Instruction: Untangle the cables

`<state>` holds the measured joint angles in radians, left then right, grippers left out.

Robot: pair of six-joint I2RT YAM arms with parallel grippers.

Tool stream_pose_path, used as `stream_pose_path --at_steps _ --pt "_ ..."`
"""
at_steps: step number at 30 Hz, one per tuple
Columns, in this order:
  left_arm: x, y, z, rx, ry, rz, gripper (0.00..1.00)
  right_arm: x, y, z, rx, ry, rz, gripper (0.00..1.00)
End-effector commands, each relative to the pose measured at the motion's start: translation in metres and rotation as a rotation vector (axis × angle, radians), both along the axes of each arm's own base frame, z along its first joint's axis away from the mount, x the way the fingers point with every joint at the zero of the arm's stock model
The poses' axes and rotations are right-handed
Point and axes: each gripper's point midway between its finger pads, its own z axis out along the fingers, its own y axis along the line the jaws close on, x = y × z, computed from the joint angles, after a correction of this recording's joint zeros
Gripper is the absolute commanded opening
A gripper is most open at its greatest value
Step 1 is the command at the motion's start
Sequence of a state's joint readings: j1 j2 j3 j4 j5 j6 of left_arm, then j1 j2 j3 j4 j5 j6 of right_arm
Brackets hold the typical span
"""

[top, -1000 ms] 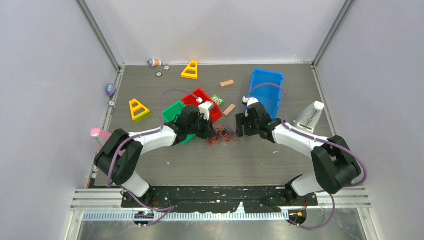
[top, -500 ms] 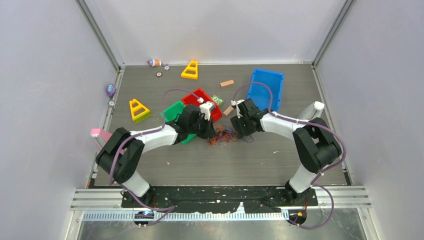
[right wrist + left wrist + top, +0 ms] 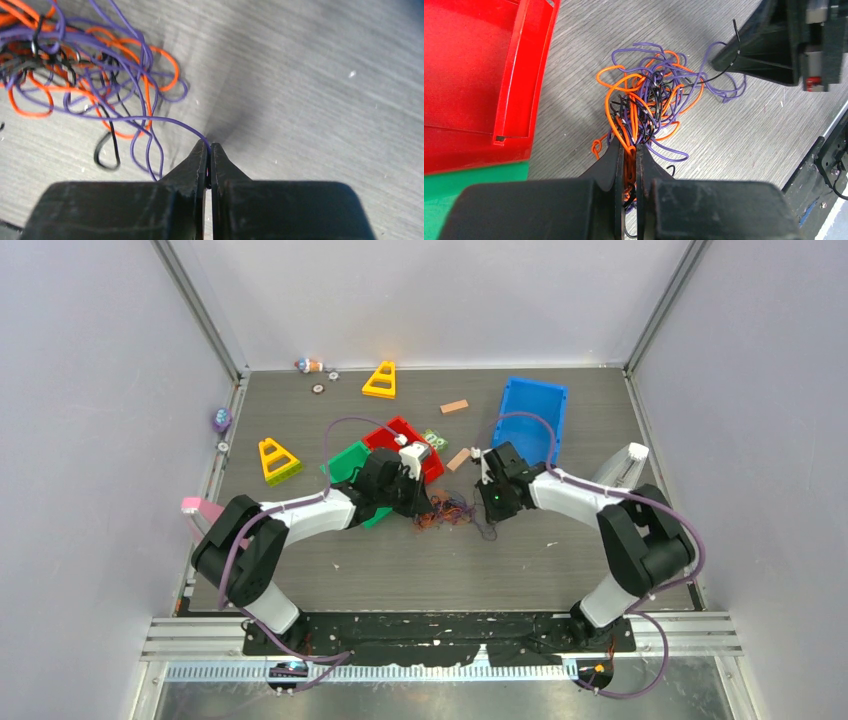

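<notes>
The cables are a tangled bundle of thin orange, purple and black wires lying on the grey table between my two arms. In the left wrist view the cables spread out from my left gripper, which is shut on a clump of orange and black strands. My left gripper sits at the bundle's left side. My right gripper is shut on a single purple wire that runs out of the tangle. In the top view my right gripper is at the bundle's right edge.
A red bin and a green bin stand just behind the left arm, the red bin's wall close to the tangle. A blue bin, yellow triangles, wooden blocks and small toys lie around.
My right arm moved down beside the tangle, and its gripper went from open to shut on a purple wire. The left arm kept still with its grip.
</notes>
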<state>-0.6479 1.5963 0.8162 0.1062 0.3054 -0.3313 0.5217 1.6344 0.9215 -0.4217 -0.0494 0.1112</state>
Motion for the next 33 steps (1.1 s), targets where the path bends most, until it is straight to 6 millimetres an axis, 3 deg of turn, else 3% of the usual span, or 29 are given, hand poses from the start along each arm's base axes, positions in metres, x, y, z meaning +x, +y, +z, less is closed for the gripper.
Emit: stream_pose_path --at_steps 1,9,11,13,18,24,27,33 --pt "0.010 -0.005 0.023 -0.028 -0.077 -0.003 0.00 -0.004 0.001 0.031 0.130 -0.050 -0.041 0.05" --pt "0.011 0.000 0.023 -0.010 -0.087 0.017 0.00 -0.003 -0.023 0.062 0.302 -0.115 -0.223 0.05" --pt "0.013 0.004 0.022 0.003 -0.088 0.037 0.00 -0.004 -0.038 0.066 0.336 -0.133 -0.302 0.05" --pt "0.016 0.010 0.023 0.013 -0.096 0.071 0.00 -0.002 -0.059 0.067 0.350 -0.151 -0.416 0.05" --pt "0.020 0.026 0.035 -0.018 -0.153 0.151 0.00 0.000 -0.139 0.069 0.273 -0.259 -0.815 0.05" --pt "0.020 0.048 0.040 0.014 -0.200 0.236 0.00 -0.013 -0.205 0.095 0.191 -0.424 -1.097 0.05" --pt "0.020 0.064 0.037 0.061 -0.195 0.300 0.00 -0.020 -0.226 0.112 0.166 -0.495 -1.199 0.05" --pt "0.006 0.081 0.033 0.087 -0.181 0.334 0.00 -0.017 -0.224 0.137 0.217 -0.565 -1.157 0.05"
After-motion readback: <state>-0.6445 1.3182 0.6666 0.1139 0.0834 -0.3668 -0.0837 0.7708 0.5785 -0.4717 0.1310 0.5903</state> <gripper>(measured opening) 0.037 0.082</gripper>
